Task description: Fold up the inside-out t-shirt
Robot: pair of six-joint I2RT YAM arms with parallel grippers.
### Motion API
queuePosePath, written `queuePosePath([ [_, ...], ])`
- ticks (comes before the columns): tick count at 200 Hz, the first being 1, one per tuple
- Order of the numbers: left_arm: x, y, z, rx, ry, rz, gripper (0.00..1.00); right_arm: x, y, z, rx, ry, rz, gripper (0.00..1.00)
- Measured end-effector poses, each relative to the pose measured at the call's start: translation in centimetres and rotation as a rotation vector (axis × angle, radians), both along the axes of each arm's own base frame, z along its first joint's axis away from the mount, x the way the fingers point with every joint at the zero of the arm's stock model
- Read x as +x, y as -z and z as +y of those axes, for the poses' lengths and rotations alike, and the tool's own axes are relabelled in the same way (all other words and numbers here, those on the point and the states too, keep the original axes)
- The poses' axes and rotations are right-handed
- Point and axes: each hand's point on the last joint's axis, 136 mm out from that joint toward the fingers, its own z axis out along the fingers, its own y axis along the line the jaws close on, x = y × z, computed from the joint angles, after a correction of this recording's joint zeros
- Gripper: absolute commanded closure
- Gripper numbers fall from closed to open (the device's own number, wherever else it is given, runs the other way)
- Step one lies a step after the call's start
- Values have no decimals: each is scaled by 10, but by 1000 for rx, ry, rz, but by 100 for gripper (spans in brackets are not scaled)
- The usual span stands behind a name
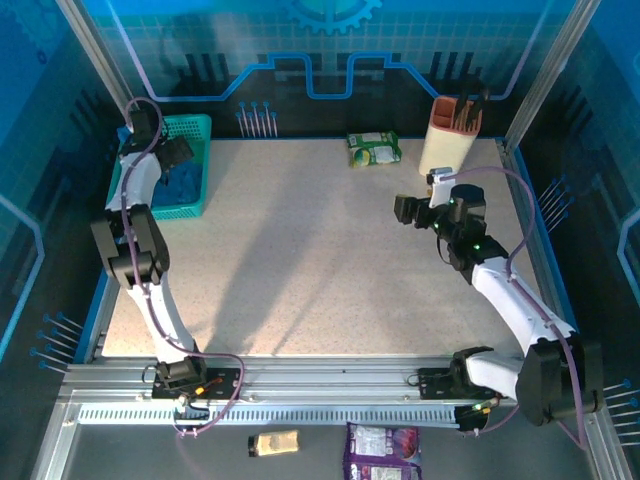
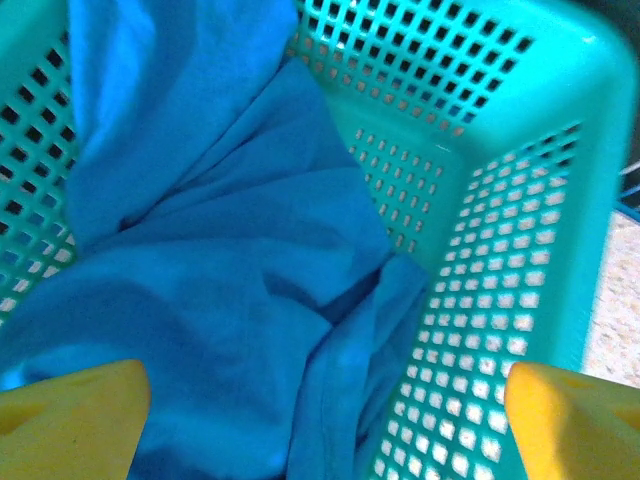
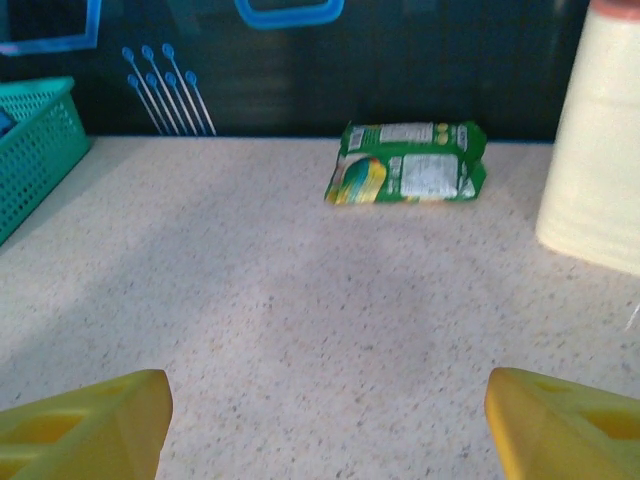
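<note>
Left gripper, jaws spread, hovers over crumpled t-shirt, sleeves indiscernible, in basket.

A speckled beige table sits inside blue-lit panel walls with circuit-line graphics; an aluminium rail edges its near side.

The green packet carries print too blurred to read.

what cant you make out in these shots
- t-shirt, left wrist view: bunched in the basket, collar, sleeves and seams lost in folds.
- cream holder, top view: dark contents too small to name; right wrist view cuts it off at the edge.
- green packet: print too small to read.
</note>
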Motion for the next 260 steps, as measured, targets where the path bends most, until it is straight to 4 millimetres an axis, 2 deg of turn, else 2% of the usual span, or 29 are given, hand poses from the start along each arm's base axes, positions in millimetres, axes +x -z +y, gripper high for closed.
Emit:
queuePosePath([
  [19,18,15,6,-20,-9,41,11,-4,6,6,-1,-15,28,17],
  [57,31,41,12,-67,-31,106,15,-9,13,11,-9,-29,60,17],
  [89,32,61,24,-118,-60,142,19,-13,15,11,-11,-28,79,17],
  [122,20,80,34,-150,-85,196,26,-19,6,9,0,-23,59,16],
  [133,18,86,36,-157,-88,209,33,-21,3,9,4,-22,50,16],
  [146,17,92,36,-165,-88,220,48,-22,1,8,5,-22,45,16],
  [167,17,98,35,-184,-91,223,83,-23,3,7,1,-16,51,16],
  [182,18,98,33,-199,-84,216,100,-25,3,6,-1,-15,57,17],
  [207,25,90,29,-226,-68,177,100,-28,-5,6,5,-16,38,17],
  [223,27,73,23,-243,-50,135,100,-29,-13,6,14,-15,23,17],
  [241,28,30,16,-240,-21,61,100,-28,-20,8,25,-17,13,17],
  [260,30,-42,1,-217,31,-79,100,-28,-27,9,33,-22,1,17],
])
